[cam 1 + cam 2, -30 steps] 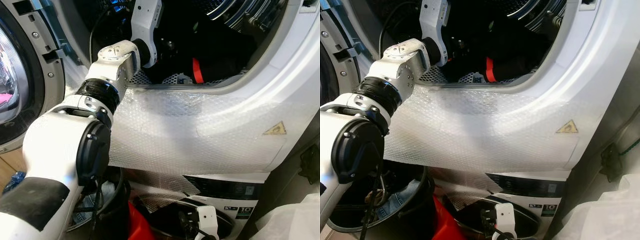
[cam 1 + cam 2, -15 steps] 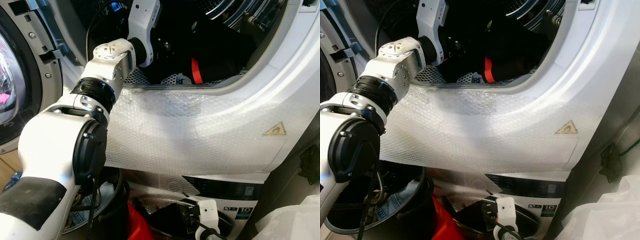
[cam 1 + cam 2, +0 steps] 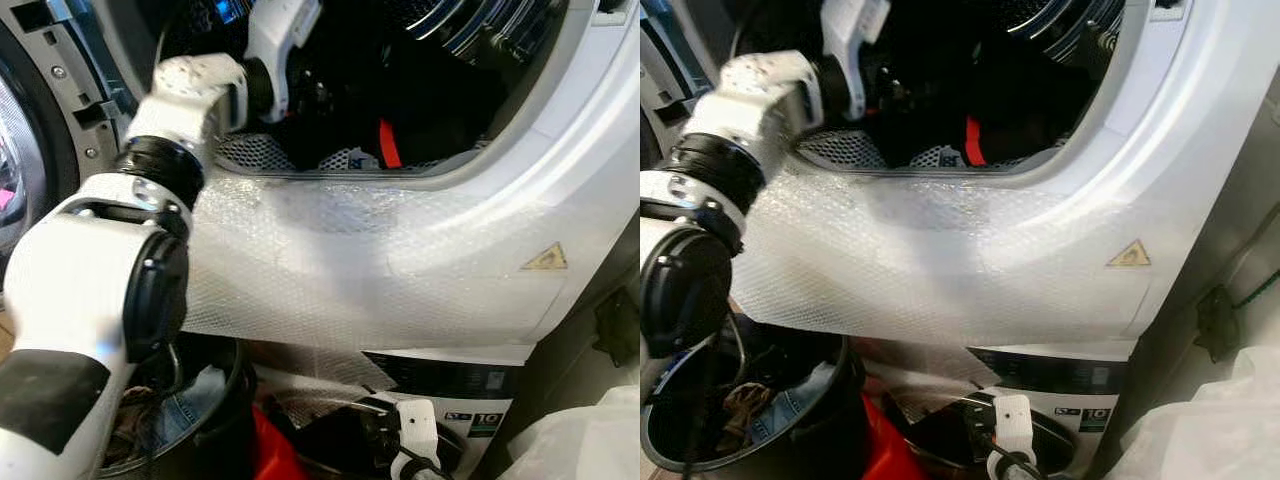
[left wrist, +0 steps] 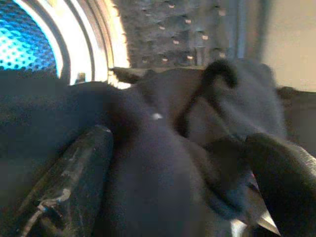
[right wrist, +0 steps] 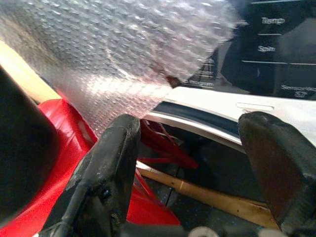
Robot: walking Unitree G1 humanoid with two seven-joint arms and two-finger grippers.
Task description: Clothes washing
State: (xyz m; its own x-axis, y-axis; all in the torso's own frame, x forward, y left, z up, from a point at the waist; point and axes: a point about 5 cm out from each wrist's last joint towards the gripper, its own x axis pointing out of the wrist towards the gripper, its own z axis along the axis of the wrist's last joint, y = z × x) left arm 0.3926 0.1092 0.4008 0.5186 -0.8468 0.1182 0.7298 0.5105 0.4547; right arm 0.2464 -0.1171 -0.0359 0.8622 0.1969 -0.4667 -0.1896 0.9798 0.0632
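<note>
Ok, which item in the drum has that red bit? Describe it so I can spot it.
Find the washing machine's round opening above the bubble wrap. Just inside its lower rim lies a dark garment, right of the left arm. A short, upright bright red strip marks it among the black clothes.

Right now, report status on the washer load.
Left gripper inside drum, fingers apart around dark clothing. Right gripper open, low by red item. Bubble wrap drapes washer front.
</note>
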